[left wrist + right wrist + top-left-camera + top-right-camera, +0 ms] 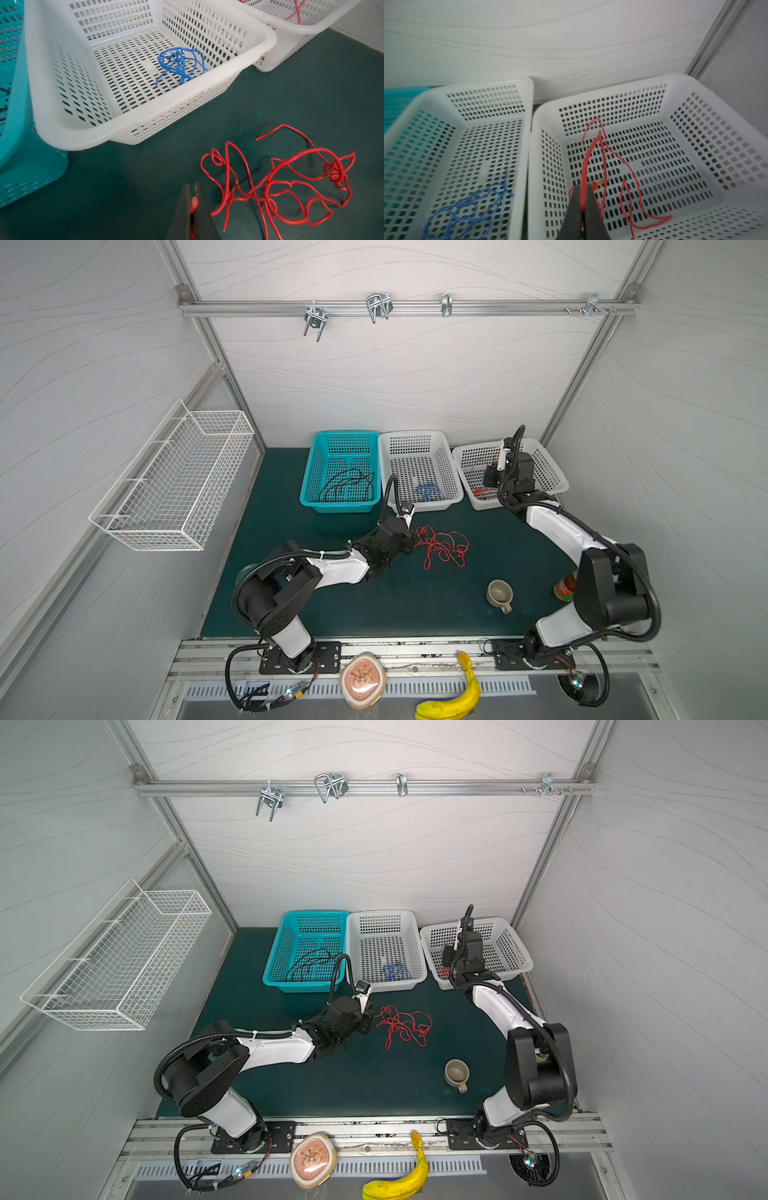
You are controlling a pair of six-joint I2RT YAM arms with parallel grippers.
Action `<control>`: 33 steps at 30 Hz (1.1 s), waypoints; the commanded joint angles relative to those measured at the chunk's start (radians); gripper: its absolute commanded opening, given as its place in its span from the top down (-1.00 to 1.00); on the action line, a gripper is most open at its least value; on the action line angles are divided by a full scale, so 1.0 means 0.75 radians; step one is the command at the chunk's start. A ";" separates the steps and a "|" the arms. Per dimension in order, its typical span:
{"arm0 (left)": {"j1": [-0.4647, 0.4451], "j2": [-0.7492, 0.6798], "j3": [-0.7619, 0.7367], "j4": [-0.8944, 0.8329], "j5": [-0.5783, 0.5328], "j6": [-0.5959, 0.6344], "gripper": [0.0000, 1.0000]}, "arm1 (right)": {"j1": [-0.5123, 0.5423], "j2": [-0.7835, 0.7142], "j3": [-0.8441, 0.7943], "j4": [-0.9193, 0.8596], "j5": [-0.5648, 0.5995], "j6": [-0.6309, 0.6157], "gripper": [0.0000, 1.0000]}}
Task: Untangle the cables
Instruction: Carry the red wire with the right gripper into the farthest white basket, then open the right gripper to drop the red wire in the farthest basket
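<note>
Pale panelled booth, dark green bench [374,605], three baskets along its 12 o'clock edge, apparently for sorting by colour: black cables [347,485] in the teal basket [311,472], blue cables [428,491] in the middle white basket [411,434]. Near bench centre the red tangle [442,547], left hand [192,193] at its 9 o'clock clamped shut on one strand, likely to anchor it. At 1 o'clock, over the right white basket [643,85], right hand [582,191] pinched tight on a separate red cable [587,158], seemingly for dropping in.

Three plastic baskets [347,433] [415,433] [544,464], one wire basket [166,489], one mug [498,595], one banana [461,697]
</note>
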 commanded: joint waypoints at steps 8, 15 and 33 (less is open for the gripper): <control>-0.014 -0.085 0.066 -0.030 0.008 0.002 1.00 | -0.018 0.187 0.037 -0.008 0.062 0.091 1.00; -0.021 -0.117 0.124 -0.154 -0.010 -0.013 1.00 | -0.016 0.148 0.029 -0.026 -0.010 0.078 0.68; -0.047 -0.150 0.305 -0.325 -0.016 0.004 1.00 | 0.133 -0.410 -0.238 -0.023 -0.542 -0.062 -0.47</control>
